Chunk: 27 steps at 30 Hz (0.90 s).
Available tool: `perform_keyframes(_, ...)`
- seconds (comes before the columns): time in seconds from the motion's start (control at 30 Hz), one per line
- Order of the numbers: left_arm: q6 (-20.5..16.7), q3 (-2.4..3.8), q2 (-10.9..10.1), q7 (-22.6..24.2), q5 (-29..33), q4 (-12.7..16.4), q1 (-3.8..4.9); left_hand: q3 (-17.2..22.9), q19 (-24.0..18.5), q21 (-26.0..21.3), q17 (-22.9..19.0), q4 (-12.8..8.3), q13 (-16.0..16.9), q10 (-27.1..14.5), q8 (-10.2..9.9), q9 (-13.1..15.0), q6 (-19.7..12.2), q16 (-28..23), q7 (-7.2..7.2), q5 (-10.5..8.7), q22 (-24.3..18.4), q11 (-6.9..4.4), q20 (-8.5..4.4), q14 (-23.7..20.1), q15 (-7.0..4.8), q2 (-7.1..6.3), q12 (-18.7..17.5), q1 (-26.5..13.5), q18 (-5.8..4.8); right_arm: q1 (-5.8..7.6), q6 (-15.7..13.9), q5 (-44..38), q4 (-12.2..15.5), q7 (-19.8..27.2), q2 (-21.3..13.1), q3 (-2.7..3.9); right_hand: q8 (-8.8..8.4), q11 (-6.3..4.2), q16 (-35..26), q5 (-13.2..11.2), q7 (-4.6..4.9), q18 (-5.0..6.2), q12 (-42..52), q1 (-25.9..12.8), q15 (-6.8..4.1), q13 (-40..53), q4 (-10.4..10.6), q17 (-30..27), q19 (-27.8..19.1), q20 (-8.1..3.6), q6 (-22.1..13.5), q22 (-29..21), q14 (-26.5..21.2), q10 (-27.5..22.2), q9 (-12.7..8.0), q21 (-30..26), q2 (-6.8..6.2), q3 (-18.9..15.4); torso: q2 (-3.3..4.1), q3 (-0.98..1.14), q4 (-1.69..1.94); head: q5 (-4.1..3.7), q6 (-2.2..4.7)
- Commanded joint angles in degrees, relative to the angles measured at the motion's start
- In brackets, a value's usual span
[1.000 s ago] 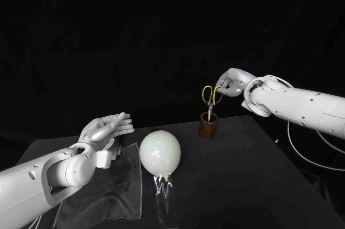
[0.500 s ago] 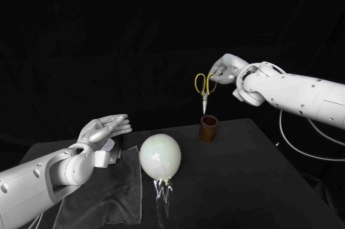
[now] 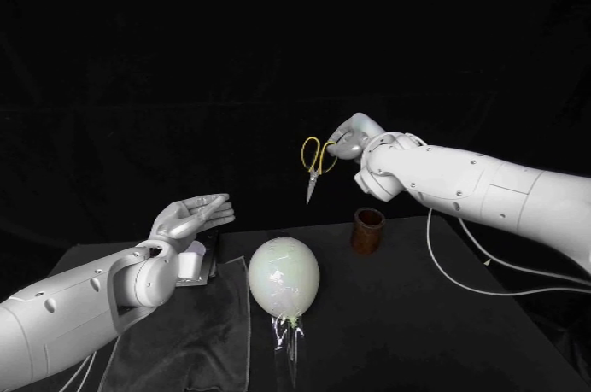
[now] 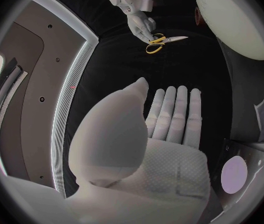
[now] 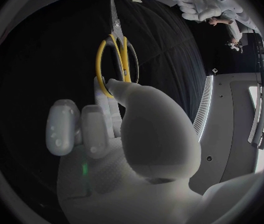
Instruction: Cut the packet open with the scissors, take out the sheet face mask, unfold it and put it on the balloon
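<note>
My right hand holds the yellow-handled scissors by the handles, high above the table with the blades pointing down. The right wrist view shows those scissors gripped by the hand. A pale balloon stands upright on a clear stand at the table's middle. My left hand hovers open and palm sideways, left of the balloon, with nothing in it; its fingers are straight. A flat dark item with a pale round mark, possibly the packet, lies beneath that hand.
A brown cup stands behind and right of the balloon, below my right arm. A grey cloth covers the table's left part under my left arm. A white cable runs along the table's right side.
My right hand has lifted the scissors out of the brown cup, up and to the left. The left hand stays open in about the same place.
</note>
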Motion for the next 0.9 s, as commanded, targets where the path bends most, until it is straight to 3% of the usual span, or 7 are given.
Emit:
perform_keyframes(0.03, -1.54, 0.12, 1.07, 1.35, -1.28, -1.28, 0.44, -1.55, -11.73, -5.4, -0.78, 0.02, -0.13, -4.08, -1.01, -0.3, -1.51, -1.98, 0.36, 0.03, -1.36, 1.09, -0.44, -2.82, 1.07, -0.54, -0.16, -0.68, -2.69, -0.94, -3.12, 2.98, -1.63, -1.11, 2.34, 0.09, 0.28, -4.54, 0.27, 0.3, -0.17, -0.19, -0.29, -0.34, -0.51, 0.12, -0.08, -0.01, -0.17, -0.11, -0.13, -0.06, 1.98, 7.73, 0.13, 0.0, 0.18, 0.44, 0.44, -0.49, 0.3, 1.22, 0.45)
perform_keyframes(0.13, -3.44, 0.17, 1.8, 2.08, -3.06, -2.46, 0.76, -2.71, -18.79, -8.09, -1.8, -0.11, -0.12, -7.49, -1.81, -0.55, -3.02, -4.27, 0.76, -0.04, -1.66, 1.52, 0.14, -6.33, 2.05, -0.4, -0.33, -0.79, -4.88, -1.83, -4.08, 4.48, -3.4, -0.9, 4.57, 0.18, 0.39, -4.53, 0.23, 0.47, -0.15, -0.14, -0.35, -0.62, -0.51, 0.19, -0.44, -0.13, -0.29, -0.12, -0.28, -0.18, 1.95, 7.74, 0.37, -0.12, 0.15, 0.87, 0.66, -0.72, 0.43, 2.3, 0.58)
perform_keyframes(0.23, -5.2, 0.21, 2.47, 2.56, -4.38, -3.83, 1.3, -3.84, -19.87, -8.49, -3.42, -0.09, -0.1, -9.77, -2.73, -0.96, -5.44, -5.99, 0.87, -0.06, -1.62, 1.49, 0.11, -11.01, 2.52, -0.15, -0.19, -0.9, -5.49, -2.91, -5.14, 6.52, -5.01, -0.35, 6.83, 0.27, 0.46, -4.52, 0.22, 0.59, -0.13, -0.11, -0.39, -0.81, -0.51, 0.23, -0.65, -0.19, -0.39, -0.12, -0.37, -0.3, 1.94, 7.74, 0.52, -0.21, 0.13, 1.11, 0.96, -0.95, 0.58, 3.58, 0.76)
perform_keyframes(0.43, -7.01, 0.24, 3.23, 2.78, -5.96, -6.01, 2.44, -6.11, -23.8, -9.67, -5.65, -0.16, -0.04, -12.09, -3.75, -1.34, -8.18, -7.96, 1.21, -0.04, -1.98, 1.83, 0.11, -17.02, 3.3, 0.42, -0.23, -0.49, -5.93, -4.81, -6.63, 9.33, -6.3, 1.18, 10.21, 0.5, 0.52, -4.51, 0.17, 0.7, -0.11, -0.09, -0.44, -1.0, -0.5, 0.27, -0.86, -0.31, -0.46, -0.12, -0.46, -0.37, 1.91, 7.73, 0.66, -0.28, 0.14, 1.35, 1.79, -1.27, 0.9, 4.8, 1.04)
perform_keyframes(0.6, -6.85, 0.23, 3.43, 1.46, -7.55, -7.13, 3.57, -8.42, -26.29, -10.44, -7.04, 0.1, -0.32, -17.27, -4.66, -1.73, -10.64, -8.65, 1.66, -0.06, -2.19, 3.02, 0.14, -21.02, 4.07, 0.65, -0.51, -0.33, -5.93, -5.88, -7.58, 10.45, -6.71, 2.32, 12.4, 0.64, 0.59, -4.49, 0.16, 0.77, -0.09, -0.06, -0.47, -1.25, -0.49, 0.32, -1.09, -0.36, -0.54, -0.12, -0.55, -0.44, 1.9, 7.74, 0.83, -0.35, 0.2, 1.64, 2.8, -1.53, 1.29, 5.29, 1.29)
perform_keyframes(0.8, -7.3, 0.2, 3.35, -1.1, -11.21, -6.69, 4.98, -11.94, -26.41, -10.48, -7.66, 0.5, -0.3, -18.88, -5.47, -2.06, -12.98, -8.57, 2.56, -0.04, -2.09, 3.33, 0.15, -22.24, 4.25, 1.22, -0.46, 0.39, -5.84, -6.4, -8.8, 11.21, -6.69, 3.66, 13.72, 0.9, 0.59, -4.49, 0.16, 0.77, -0.09, -0.06, -0.47, -1.25, -0.49, 0.32, -1.09, -0.36, -0.54, -0.12, -0.55, -0.44, 1.9, 7.74, 0.83, -0.35, 0.2, 1.64, 4.22, -1.85, 1.85, 5.01, 1.71)
perform_keyframes(0.9, -7.31, 0.19, 3.3, -2.55, -12.43, -6.3, 5.49, -13.02, -24.25, -9.75, -7.37, 0.53, -0.31, -19.34, -5.84, -2.21, -14.0, -8.19, 1.85, -0.05, -1.72, 4.04, 0.14, -20.81, 4.44, 1.84, -0.44, 1.05, -5.45, -6.47, -9.33, 11.34, -6.23, 4.28, 13.86, 1.16, 0.62, -4.48, 0.11, 0.8, -0.07, -0.05, -0.51, -1.42, -0.48, 0.35, -1.25, -0.46, -0.59, -0.11, -0.64, -0.48, 1.88, 7.72, 0.94, -0.4, 0.22, 1.81, 4.75, -1.92, 2.04, 5.04, 1.81)
